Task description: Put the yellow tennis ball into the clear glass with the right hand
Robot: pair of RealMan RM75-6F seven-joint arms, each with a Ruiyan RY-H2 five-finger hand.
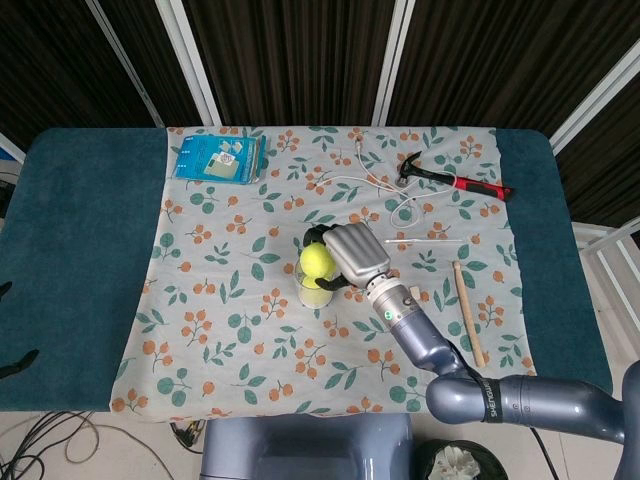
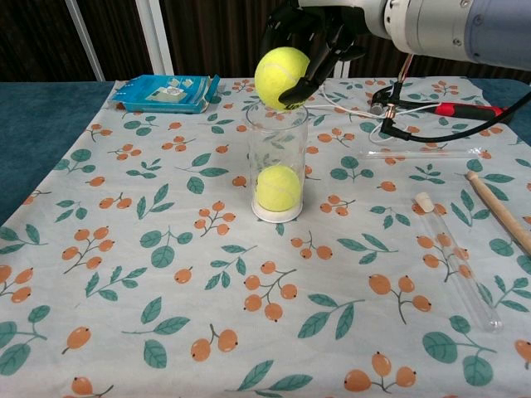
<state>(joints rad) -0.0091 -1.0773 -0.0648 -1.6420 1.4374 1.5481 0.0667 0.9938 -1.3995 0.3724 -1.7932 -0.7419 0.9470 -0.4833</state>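
A yellow felt tennis ball (image 2: pixel 281 76) is held in the right hand (image 2: pixel 311 31), whose dark fingers (image 2: pixel 300 85) are curled around its top and far side. The ball is poised directly over the mouth of the clear cylindrical glass (image 2: pixel 276 162), its underside at or just above the rim; whether it touches the rim cannot be told. In the head view the same ball (image 1: pixel 318 261) is seen covering the opening of the glass (image 1: pixel 312 293), with the grey back of the right hand (image 1: pixel 352 254) beside it. A second yellow tennis ball (image 2: pixel 277 187) is seen resting at the bottom of the glass. The glass stands upright on a floral-patterned cloth (image 2: pixel 166 282) spread over the teal-covered counter (image 1: pixel 80 260).

A blue flat packet (image 2: pixel 163 92) lies at the far left of the cloth. A red-handled hammer (image 1: pixel 452 179) and a white cable (image 1: pixel 370 180) lie at the far right side. A clear glass tube with a white stopper (image 2: pixel 455 259) and a wooden stick (image 2: pixel 499 211) lie nearer, to the right of the glass. Only the dark fingertips of the left hand are seen, at the left edge of the head view.
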